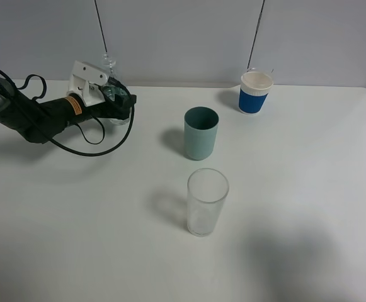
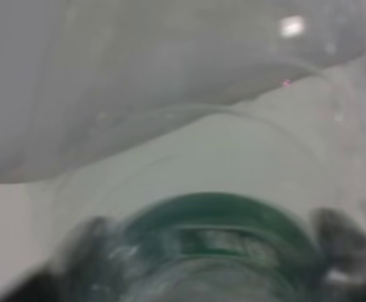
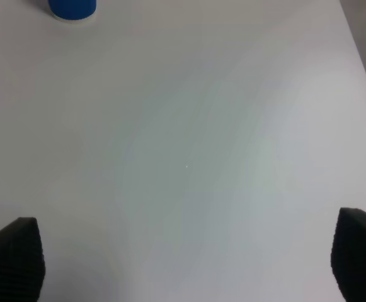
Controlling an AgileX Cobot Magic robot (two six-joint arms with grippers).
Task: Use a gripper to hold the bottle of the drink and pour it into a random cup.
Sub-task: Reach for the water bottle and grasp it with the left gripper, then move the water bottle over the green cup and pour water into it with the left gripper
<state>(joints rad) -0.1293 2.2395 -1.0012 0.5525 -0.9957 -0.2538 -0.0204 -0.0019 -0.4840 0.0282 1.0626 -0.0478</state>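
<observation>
At the back left of the table stands the small clear bottle (image 1: 109,67), its narrow neck rising above my left gripper (image 1: 111,100). The white jaw block and black arm reach in from the left, and the jaws are shut on the bottle's body. The left wrist view is filled by the blurred bottle (image 2: 214,229) with its dark green label. The drink inside is too faint to make out. The teal-green cup (image 1: 201,133) stands upright in the middle of the table, well to the right of the bottle. My right gripper (image 3: 183,264) hangs open over bare table.
A tall clear tumbler (image 1: 207,201) stands just in front of the teal cup. A blue-and-white paper cup (image 1: 256,92) sits at the back right, and its base shows as the paper cup (image 3: 72,7) in the right wrist view. A black cable loops below the left arm.
</observation>
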